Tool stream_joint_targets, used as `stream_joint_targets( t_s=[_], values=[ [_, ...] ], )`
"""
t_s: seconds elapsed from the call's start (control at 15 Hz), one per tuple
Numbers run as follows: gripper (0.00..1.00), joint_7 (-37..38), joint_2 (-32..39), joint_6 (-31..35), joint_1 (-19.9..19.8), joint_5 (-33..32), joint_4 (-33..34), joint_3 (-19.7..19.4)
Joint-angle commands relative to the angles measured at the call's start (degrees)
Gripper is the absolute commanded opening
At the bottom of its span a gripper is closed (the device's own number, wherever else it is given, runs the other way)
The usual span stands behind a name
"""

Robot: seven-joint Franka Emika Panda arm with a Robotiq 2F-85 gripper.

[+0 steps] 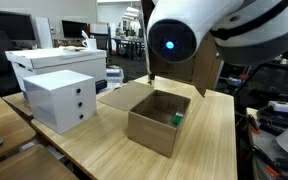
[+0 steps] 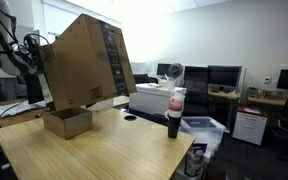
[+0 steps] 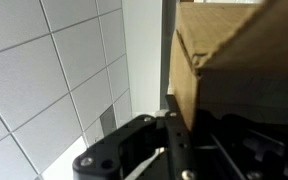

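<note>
Closest in, the wrist view shows your jaws narrowed onto a wall edge of the large cardboard box [image 3: 239,60]. One dark finger [image 3: 176,140] lies against the card, and no gap shows there. The camera looks up past the box at ceiling tiles, so the wrist is tipped well back.

That box is the thing you carry. It hangs off the bench [image 2: 104,155], tilted over on a corner, above and behind the small open box [image 2: 67,122]. I cannot tell whether the two touch.

Expect the large box to be light for its bulk but awkward. Corrugated card is stiff along the panels and soft at flaps and edges, and a pinch on one wall leaves the rest free to swing and twist about the jaws. The surface is dry and matte, so slipping looks less likely than the wall creasing. The firmest hold would be close to a corner fold.

The arm [image 1: 224,25] is raised high and folded, with its white joint filling an exterior view and the big box [image 1: 206,70] behind it.

On the bench, the small open box [image 1: 159,120] has a green item [image 1: 177,119] inside. A white drawer unit [image 1: 62,100] stands close beside it. Further along stands a dark bottle [image 2: 174,115], with office desks and monitors beyond.
</note>
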Motion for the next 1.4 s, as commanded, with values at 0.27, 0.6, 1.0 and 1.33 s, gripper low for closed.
stream_joint_targets(
  t_s=[0.27, 0.6, 1.0, 1.33],
  values=[
    [0.06, -3.7, -1.1, -2.7, 0.6, -2.1, -1.2, 0.6],
    [0.06, -3.7, -1.1, -2.6, 0.5, -2.0, -1.2, 0.8],
    [0.06, -4.3, -1.1, -2.7, 0.6, -2.2, -1.6, 0.9],
    [0.06, -4.5, -1.0, -2.2, 0.8, -1.9, -1.6, 1.6]
  ],
)
